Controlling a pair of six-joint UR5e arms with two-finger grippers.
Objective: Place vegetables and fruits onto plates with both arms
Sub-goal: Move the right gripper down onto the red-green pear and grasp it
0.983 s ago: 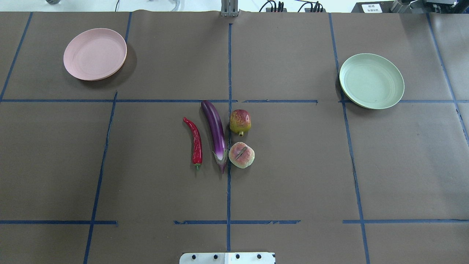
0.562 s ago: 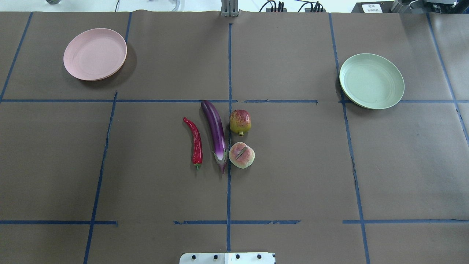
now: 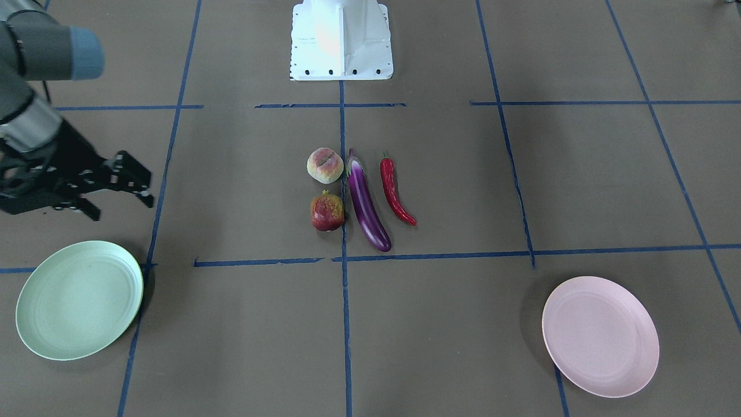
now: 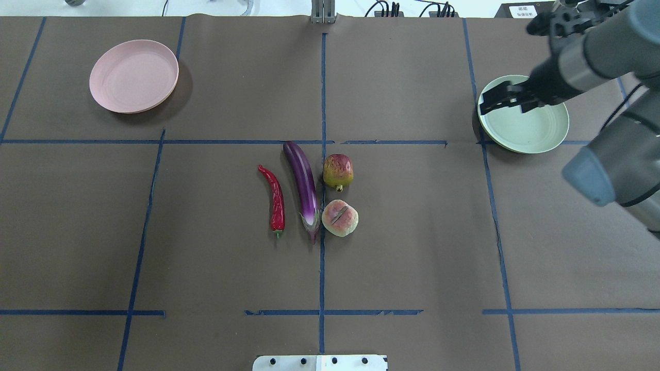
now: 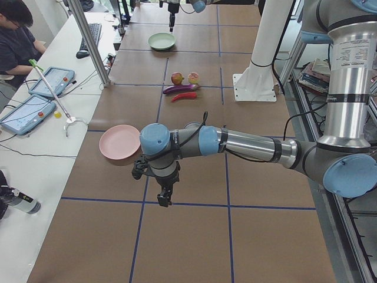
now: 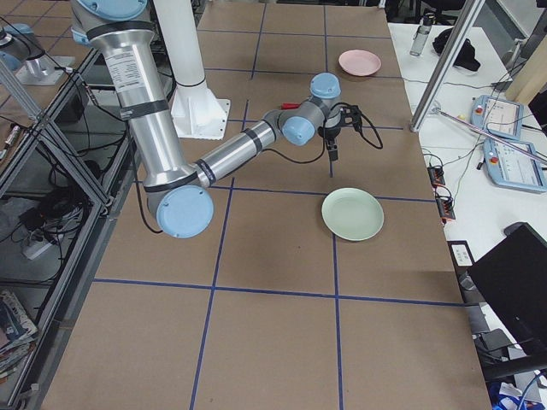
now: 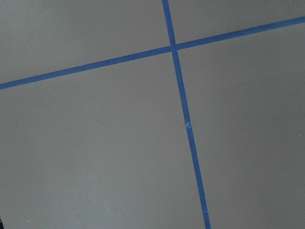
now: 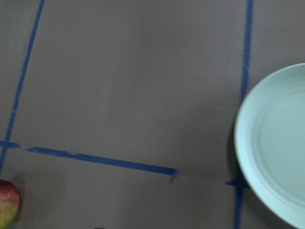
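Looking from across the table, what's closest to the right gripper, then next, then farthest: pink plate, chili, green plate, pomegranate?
Starting from the right gripper at the view's left:
1. green plate, just below it in the near left corner.
2. pomegranate, in the middle, on the gripper's side of the eggplant.
3. chili, in the middle, on the far side.
4. pink plate, far away at the lower right.
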